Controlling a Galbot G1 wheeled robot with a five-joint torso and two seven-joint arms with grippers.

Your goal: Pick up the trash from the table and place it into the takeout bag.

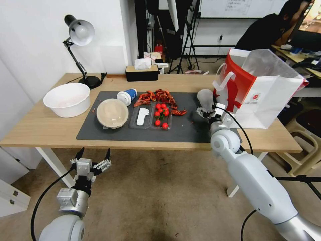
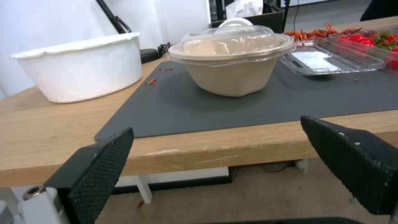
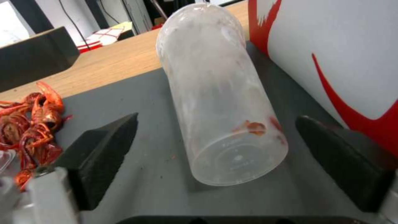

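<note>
A clear plastic cup lies on its side on the table's dark mat, right beside the white and red takeout bag. My right gripper is open at the cup's base, one finger on each side, not touching it. A lidded beige bowl and a tipped blue white-lidded cup sit on the mat's left half. My left gripper is open just in front of the table's front edge, facing the bowl.
A white tub and a desk lamp stand at the table's left, a black tissue box at the back. Red crayfish shells and clear trays with tomatoes lie mid-mat. A chair stands past the right end.
</note>
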